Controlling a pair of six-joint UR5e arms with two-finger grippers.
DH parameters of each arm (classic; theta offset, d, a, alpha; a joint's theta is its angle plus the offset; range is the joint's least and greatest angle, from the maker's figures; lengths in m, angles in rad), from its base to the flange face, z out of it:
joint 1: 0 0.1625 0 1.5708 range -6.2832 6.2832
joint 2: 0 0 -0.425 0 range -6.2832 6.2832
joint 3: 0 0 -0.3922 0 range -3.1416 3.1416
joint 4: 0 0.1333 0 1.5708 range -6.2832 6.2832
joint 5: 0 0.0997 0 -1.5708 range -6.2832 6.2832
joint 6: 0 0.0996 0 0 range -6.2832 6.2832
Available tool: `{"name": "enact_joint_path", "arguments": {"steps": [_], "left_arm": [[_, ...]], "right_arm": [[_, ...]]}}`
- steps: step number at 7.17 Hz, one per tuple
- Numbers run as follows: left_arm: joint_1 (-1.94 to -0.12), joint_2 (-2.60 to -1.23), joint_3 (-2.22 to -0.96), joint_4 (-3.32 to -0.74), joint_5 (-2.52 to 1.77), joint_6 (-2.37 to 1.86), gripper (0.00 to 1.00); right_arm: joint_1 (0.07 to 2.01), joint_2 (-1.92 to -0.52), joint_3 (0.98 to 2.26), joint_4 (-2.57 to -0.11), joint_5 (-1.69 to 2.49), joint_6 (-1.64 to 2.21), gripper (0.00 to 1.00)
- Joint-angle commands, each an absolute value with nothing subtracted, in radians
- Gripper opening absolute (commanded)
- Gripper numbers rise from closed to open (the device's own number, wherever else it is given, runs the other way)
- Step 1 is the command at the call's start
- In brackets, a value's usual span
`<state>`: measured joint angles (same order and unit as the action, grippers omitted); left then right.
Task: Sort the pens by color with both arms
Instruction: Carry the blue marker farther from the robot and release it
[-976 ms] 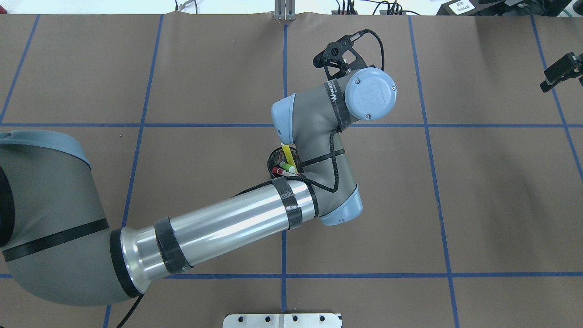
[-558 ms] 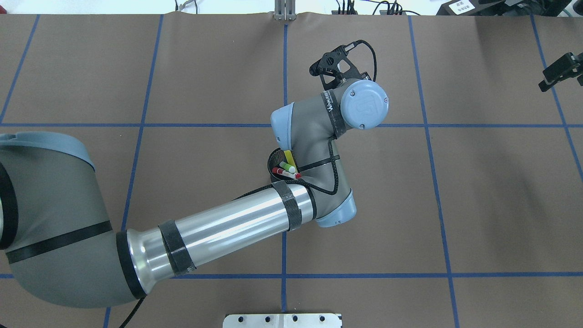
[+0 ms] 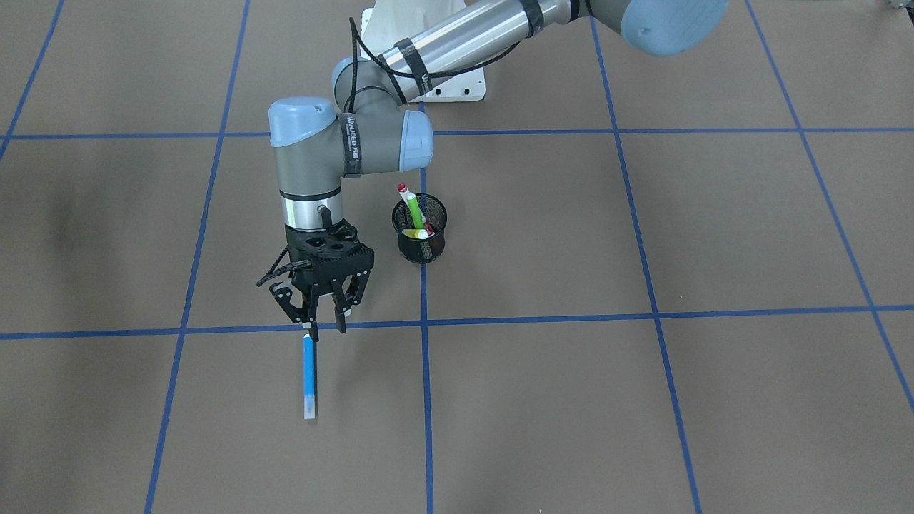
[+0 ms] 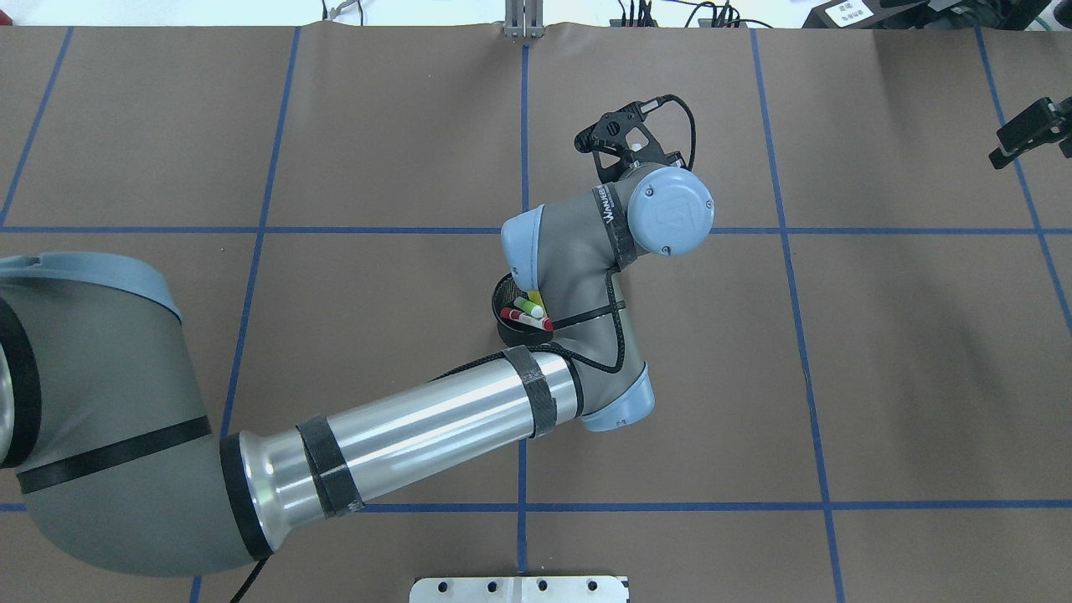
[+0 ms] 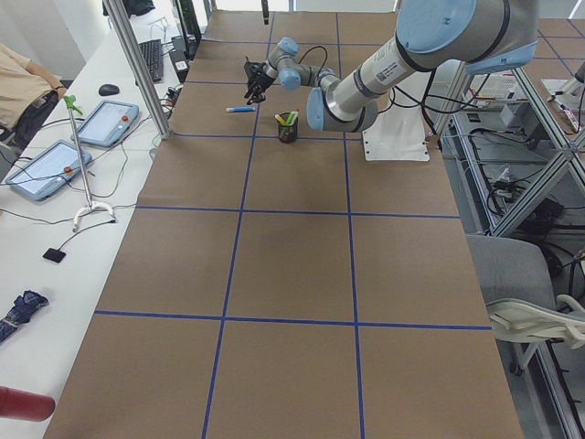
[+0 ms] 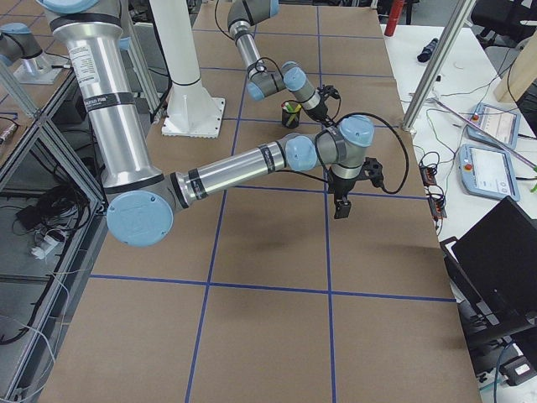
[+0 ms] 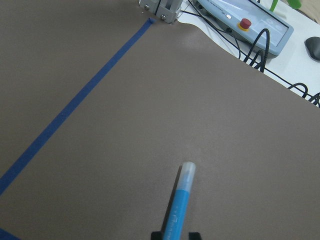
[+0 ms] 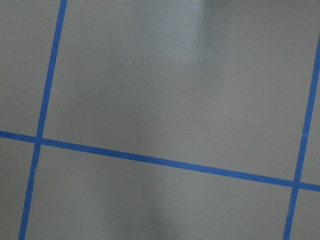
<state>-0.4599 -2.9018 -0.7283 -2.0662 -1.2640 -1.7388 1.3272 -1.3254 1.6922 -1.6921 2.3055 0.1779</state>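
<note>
My left gripper (image 3: 312, 332) points down at the far side of the table, beyond the black mesh cup (image 3: 421, 243). It is opening just above one end of the blue pen (image 3: 309, 375). The pen lies flat on the brown table, clear cap away from me (image 7: 187, 170). The cup holds the lime green pen (image 3: 414, 210), the yellow pen (image 3: 413, 233) and the white pen with red ends (image 4: 526, 318). My right gripper (image 4: 1030, 134) hangs over the table's right end, holding nothing visible. Its jaws stand wide open.
My left forearm (image 4: 419, 435) and wrist cross above the cup and hide part of it from overhead. The white pedestal base (image 3: 457, 86) stands at the near edge. Blue tape lines (image 3: 643, 314) grid the table. Tablets (image 5: 101, 123) lie past the far edge.
My left wrist has come down lower. It now covers more of the yellow pen. The right gripper has barely moved.
</note>
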Motion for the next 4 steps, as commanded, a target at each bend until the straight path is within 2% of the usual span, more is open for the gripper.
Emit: {"name": "enact_joint_path", "arguments": {"steps": [1, 2, 4], "left_arm": [[-0.459, -2.902, -0.745, -2.068, -1.266, -1.685, 0.81], [-0.462, -2.901, -0.78, -2.066, -1.278, -1.611, 0.93], [-0.503, -2.881, -0.892, -1.966, -1.406, -1.51, 0.96]], "right_arm": [[1.322, -1.324, 1.694, -1.69, 2.306, 0.179, 1.0], [1.319, -1.313, 1.692, -1.692, 2.306, 0.184, 1.0], [1.306, -1.286, 1.695, -1.692, 2.306, 0.228, 1.0]]}}
